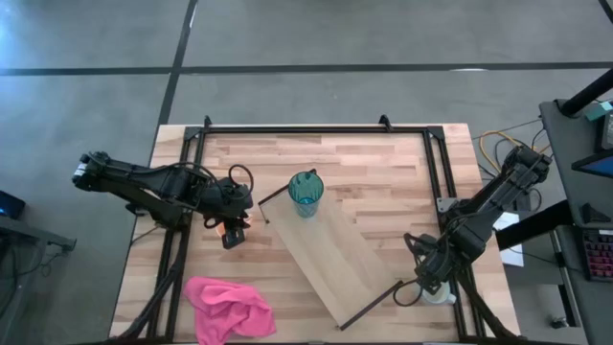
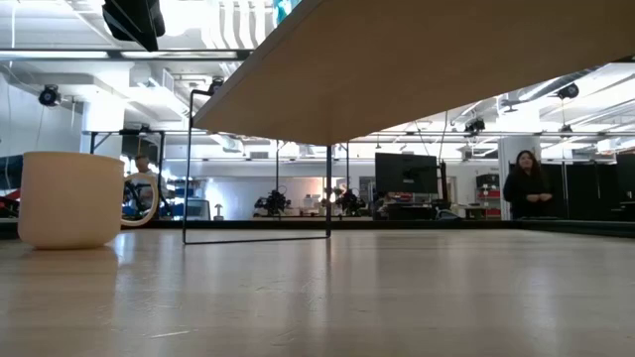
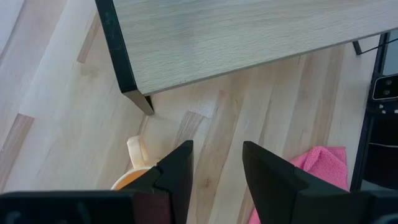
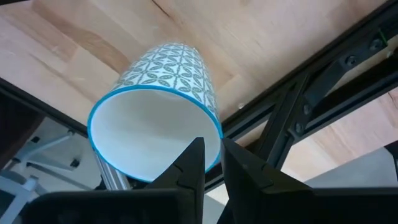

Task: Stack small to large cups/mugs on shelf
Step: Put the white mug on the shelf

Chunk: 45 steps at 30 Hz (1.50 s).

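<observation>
The teal-blue tumbler [image 1: 306, 192] stands upright on the far left end of the light wood shelf [image 1: 330, 254]. The shelf lies slantwise across the table. A short mug, cream outside and orange inside [image 3: 132, 180], stands on its base on the table in the low view [image 2: 69, 198]. My left gripper [image 3: 217, 168] is open above it, apart from it [image 2: 134, 20]. My right gripper [image 4: 211, 165] is at the table's near right corner [image 1: 428, 285]. It is shut on a whitish cup with a teal leaf pattern and a blue rim [image 4: 155, 106]. My right gripper pinches the cup's wall at the blue rim [image 4: 217, 138], one finger inside the cup and one outside. The cup's mouth faces the gripper and its closed end [image 4: 171, 53] points away toward the tabletop. Whether the cup touches the table, I cannot tell.
A pink cloth [image 1: 228, 307] lies crumpled at the table's near left. A black metal frame [image 1: 436, 163] runs along the table's edges, close beside the held cup [image 4: 292, 106]. People stand in the room beyond the table [image 2: 526, 188].
</observation>
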Motion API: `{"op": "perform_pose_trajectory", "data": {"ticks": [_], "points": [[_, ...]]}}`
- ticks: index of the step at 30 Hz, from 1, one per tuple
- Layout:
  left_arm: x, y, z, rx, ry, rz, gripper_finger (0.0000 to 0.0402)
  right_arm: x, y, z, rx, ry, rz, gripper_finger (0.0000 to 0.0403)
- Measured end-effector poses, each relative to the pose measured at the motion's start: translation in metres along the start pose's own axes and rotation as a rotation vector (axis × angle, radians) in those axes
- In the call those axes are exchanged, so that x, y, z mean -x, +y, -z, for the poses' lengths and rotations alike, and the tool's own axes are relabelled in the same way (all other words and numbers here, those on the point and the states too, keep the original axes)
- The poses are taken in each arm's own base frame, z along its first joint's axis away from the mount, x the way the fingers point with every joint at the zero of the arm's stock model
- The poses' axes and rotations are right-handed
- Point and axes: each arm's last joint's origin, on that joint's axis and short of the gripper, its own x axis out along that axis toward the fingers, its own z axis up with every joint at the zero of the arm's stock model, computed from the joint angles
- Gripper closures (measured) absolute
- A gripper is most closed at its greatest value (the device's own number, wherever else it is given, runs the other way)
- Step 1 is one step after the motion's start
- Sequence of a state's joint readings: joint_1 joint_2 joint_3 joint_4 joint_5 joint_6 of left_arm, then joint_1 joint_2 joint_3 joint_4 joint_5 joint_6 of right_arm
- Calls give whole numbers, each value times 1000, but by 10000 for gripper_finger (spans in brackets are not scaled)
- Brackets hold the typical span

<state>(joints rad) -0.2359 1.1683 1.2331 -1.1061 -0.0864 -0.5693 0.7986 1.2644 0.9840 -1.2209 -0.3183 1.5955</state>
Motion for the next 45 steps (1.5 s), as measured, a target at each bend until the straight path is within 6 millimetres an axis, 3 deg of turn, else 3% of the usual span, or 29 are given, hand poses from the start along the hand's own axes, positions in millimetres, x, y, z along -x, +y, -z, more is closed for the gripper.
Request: {"op": "perform_pose_trajectory", "data": {"ticks": [12,28,45], "points": [[0,-2,-2,4,-26,16,277,-2,0,-1,36,0,-1,353],[0,-3,-4,8,-45,29,277,-9,-4,-3,61,-2,25,275],[0,-4,-6,8,-65,41,277,-27,-7,-9,44,-5,26,293]]}}
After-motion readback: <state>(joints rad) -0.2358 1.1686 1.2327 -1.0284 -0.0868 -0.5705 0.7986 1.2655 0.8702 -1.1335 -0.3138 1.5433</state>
